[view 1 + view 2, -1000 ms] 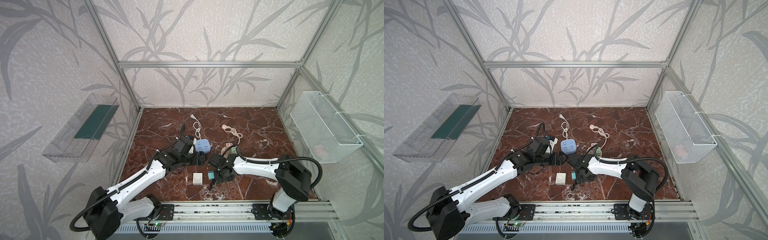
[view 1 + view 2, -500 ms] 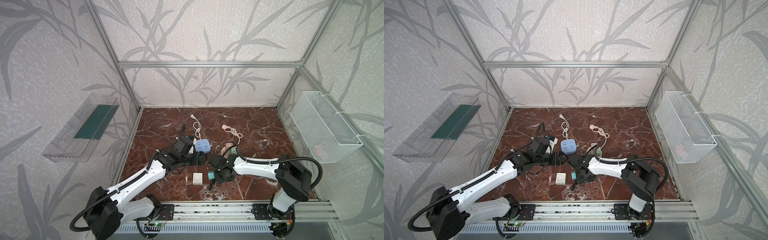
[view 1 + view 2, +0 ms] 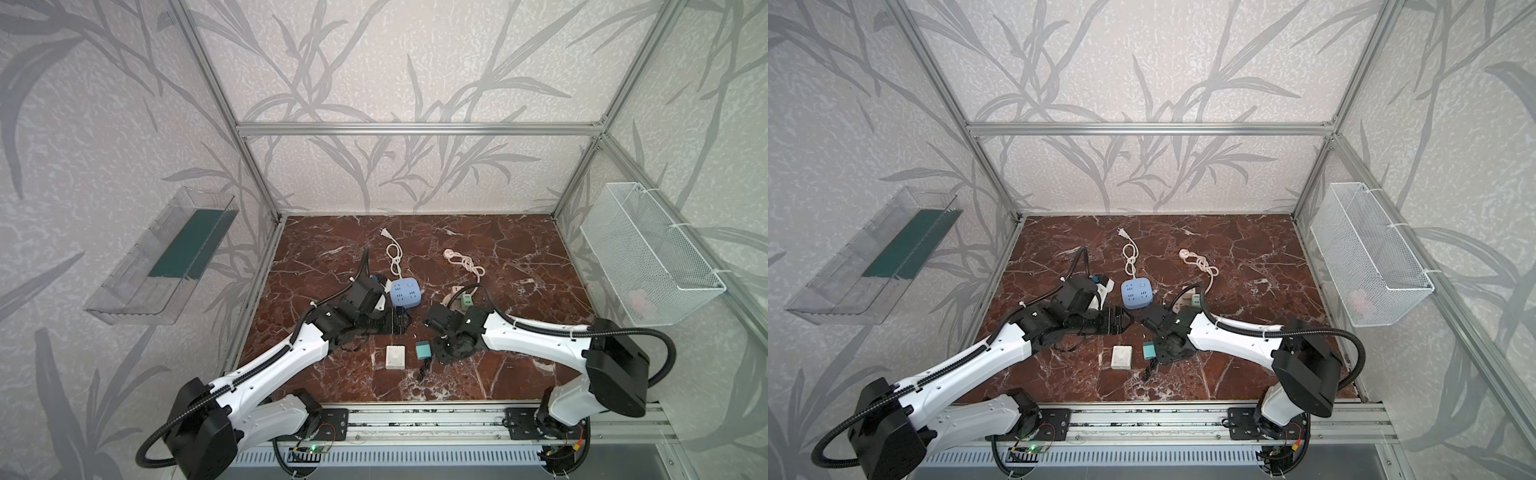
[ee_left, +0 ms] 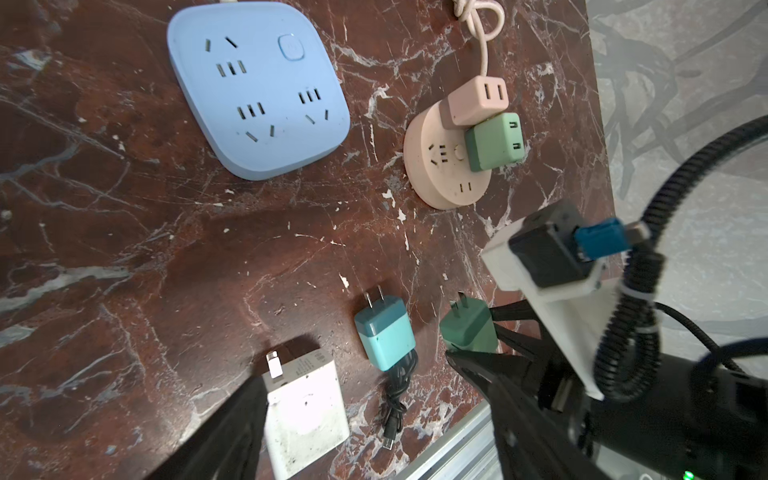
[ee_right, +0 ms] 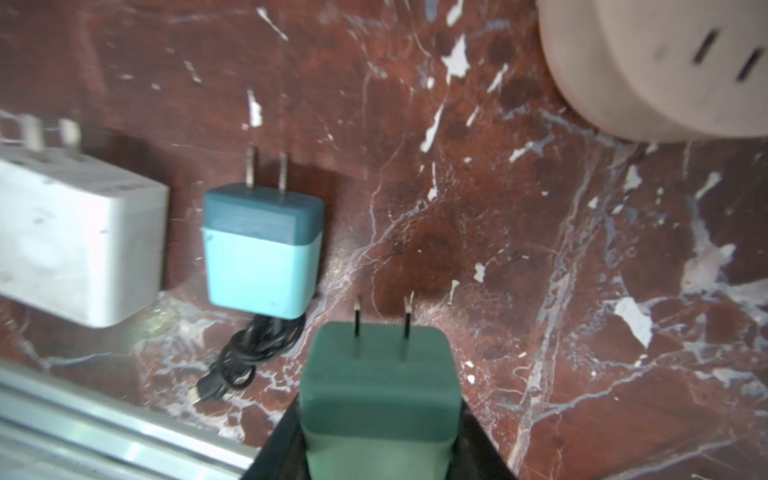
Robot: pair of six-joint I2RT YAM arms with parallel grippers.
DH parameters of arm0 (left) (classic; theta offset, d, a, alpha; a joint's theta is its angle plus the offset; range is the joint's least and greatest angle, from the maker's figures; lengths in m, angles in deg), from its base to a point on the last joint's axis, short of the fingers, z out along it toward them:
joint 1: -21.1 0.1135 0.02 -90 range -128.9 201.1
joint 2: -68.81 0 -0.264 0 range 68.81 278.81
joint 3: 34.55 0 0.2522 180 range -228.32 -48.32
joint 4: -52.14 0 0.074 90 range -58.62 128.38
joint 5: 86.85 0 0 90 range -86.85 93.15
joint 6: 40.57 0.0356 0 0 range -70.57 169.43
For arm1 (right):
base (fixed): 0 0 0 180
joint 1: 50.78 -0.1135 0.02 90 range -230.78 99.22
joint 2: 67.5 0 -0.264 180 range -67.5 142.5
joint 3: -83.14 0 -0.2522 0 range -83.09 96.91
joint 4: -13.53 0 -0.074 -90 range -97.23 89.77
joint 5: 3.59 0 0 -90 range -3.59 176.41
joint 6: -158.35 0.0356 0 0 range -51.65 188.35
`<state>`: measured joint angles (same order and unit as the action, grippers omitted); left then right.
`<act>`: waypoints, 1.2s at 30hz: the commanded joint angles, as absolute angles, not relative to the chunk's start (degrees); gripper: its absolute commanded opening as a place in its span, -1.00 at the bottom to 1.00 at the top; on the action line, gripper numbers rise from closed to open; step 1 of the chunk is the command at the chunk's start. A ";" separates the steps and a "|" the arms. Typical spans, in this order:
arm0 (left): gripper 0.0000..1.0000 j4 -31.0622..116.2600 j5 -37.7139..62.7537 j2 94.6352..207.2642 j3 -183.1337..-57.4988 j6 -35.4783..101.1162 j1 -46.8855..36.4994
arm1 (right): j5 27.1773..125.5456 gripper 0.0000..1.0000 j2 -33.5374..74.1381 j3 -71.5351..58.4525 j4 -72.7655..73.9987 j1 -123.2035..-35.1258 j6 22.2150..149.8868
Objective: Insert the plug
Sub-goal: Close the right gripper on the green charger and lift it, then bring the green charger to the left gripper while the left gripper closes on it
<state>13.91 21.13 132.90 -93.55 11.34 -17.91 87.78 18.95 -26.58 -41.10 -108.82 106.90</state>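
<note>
**Right jaws closed on the plug, carry just begun**

In both top views, the left arm sits almost where it did a second ago, but the right arm's elbow has shifted to the right. I judge that the grasp is only just made and the move to a socket is just beginning. The right gripper (image 3: 438,353) hides its load here. The left gripper (image 3: 397,324) hangs across from it, just beside the rounded blue power strip (image 3: 404,292).

In the left wrist view, the left gripper's own jaws stand wide apart with nothing between them. Opposite, the right jaws pinch the dark green plug (image 4: 469,330), a matte, soft-cornered block with two flat metal prongs. Just beside those jaws lies a two-tone teal plug (image 4: 384,332) trailing a coiled black cord. A scuffed white charger (image 4: 305,411) lies beyond that. The held plug is being lifted from the table.

In the right wrist view, the plug fills the gap between the jaws with its prongs pointing forward. Ahead and to one side is the round pink socket (image 5: 665,70), smooth plastic with narrow slots. Glossy veined marble (image 5: 540,249) lies between the socket and the prongs.
</note>
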 commanded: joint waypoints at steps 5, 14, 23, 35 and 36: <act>0.54 20.46 31.35 132.70 -91.36 9.65 -18.45 | 85.44 -1.00 10.23 -25.11 -37.63 -109.06 94.96; 0.39 26.55 35.40 132.38 -89.79 6.54 -20.03 | 86.15 -1.00 7.61 -21.59 -39.23 -109.05 91.25; 0.37 28.74 36.54 132.33 -89.29 5.30 -20.65 | 86.40 -1.00 7.89 -19.19 -39.35 -109.07 90.51; 0.15 37.78 42.41 135.16 -87.99 -0.22 -20.74 | 87.59 -1.00 8.00 -18.15 -38.73 -109.11 89.58; 0.15 38.17 42.47 135.29 -87.80 -0.55 -20.78 | 87.63 -1.00 7.91 -18.15 -38.59 -109.06 89.58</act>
